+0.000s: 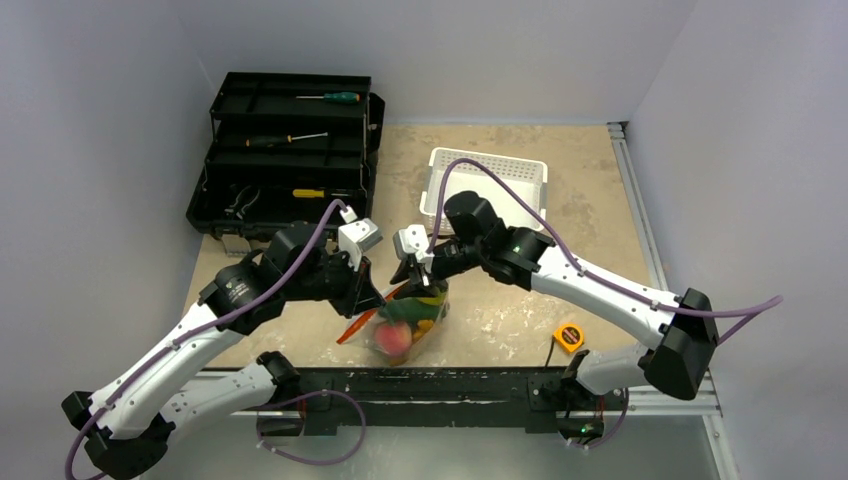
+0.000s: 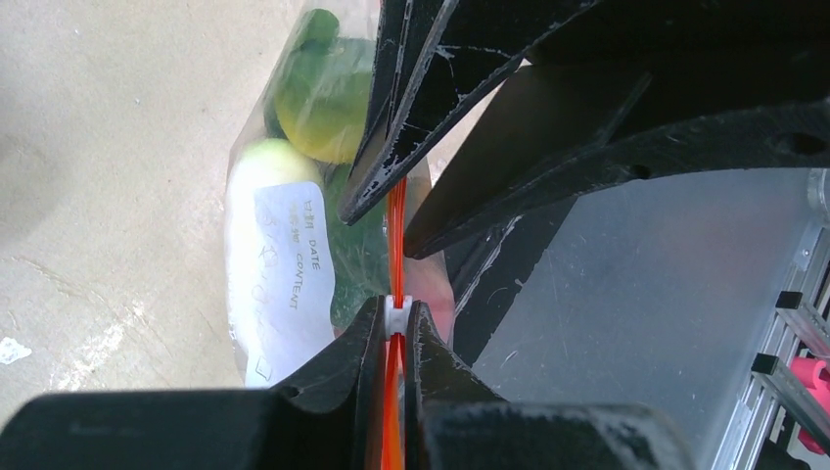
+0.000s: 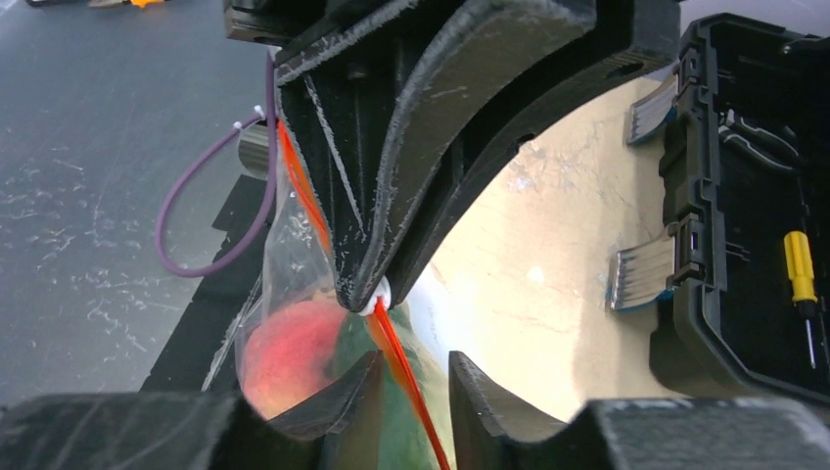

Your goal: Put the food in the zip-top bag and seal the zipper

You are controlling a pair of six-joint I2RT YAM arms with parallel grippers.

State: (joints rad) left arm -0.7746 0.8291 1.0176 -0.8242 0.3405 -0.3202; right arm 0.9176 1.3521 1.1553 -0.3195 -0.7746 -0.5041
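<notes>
The clear zip-top bag (image 1: 405, 322) hangs by its mouth between my two grippers, just above the table's front edge. Inside it are a pink peach (image 1: 393, 340), green pieces and a yellow-green fruit (image 2: 321, 98). Its white label (image 2: 294, 274) faces the left wrist camera. My left gripper (image 2: 394, 315) is shut on the white slider (image 3: 374, 297) of the orange-red zipper (image 2: 394, 211). My right gripper (image 3: 416, 367) faces it closely. Its jaws stand apart, with the zipper strip (image 3: 396, 357) running between them close to one finger. The peach (image 3: 284, 352) shows in the right wrist view.
An open black toolbox (image 1: 285, 150) with screwdrivers stands at the back left. A white perforated basket (image 1: 487, 180) sits behind the right gripper. A yellow tape measure (image 1: 568, 337) lies at the front right. The black base rail (image 1: 430, 385) runs right below the bag.
</notes>
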